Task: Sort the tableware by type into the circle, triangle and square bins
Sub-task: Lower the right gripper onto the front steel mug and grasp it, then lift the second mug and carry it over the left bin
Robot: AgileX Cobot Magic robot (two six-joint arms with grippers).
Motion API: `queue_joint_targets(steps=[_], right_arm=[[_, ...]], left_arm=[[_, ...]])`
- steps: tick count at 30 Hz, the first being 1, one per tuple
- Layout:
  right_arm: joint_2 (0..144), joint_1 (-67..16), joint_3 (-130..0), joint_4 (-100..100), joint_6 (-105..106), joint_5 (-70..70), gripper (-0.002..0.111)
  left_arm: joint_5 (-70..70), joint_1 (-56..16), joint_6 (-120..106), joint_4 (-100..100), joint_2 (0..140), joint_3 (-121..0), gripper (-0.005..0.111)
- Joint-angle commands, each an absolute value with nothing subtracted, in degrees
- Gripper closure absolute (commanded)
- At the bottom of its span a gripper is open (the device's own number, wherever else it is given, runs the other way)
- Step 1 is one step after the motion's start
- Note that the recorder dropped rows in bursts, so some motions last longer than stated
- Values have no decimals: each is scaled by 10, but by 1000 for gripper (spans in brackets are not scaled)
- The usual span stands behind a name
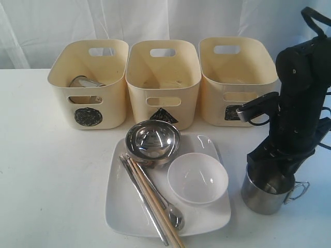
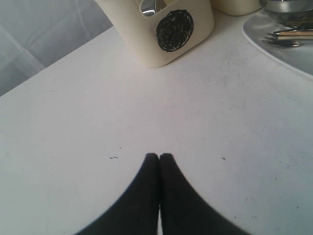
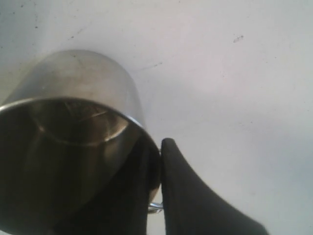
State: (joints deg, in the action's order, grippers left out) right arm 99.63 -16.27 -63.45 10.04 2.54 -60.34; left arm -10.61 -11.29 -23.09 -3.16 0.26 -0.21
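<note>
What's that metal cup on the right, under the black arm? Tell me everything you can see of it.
It is a steel mug, shiny and round, with a thin looped handle sticking out on the side away from the plate. It stands upright on the white table, apart from the plate, and looks empty. The right tool reaches down from above and pinches its rim near the handle, one finger outside the wall and the other inside.
</note>
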Motion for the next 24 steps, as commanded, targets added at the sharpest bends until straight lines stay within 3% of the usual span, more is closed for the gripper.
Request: queue_joint_targets(steps=[1,24], right_arm=[[996,-160,-633,100,24,-601,108],[902,-160,-634,75,29,-584,108]], left_arm=[[-105,-115,-229,-33,0,0,107],[-105,-115,-229,-33,0,0,107]])
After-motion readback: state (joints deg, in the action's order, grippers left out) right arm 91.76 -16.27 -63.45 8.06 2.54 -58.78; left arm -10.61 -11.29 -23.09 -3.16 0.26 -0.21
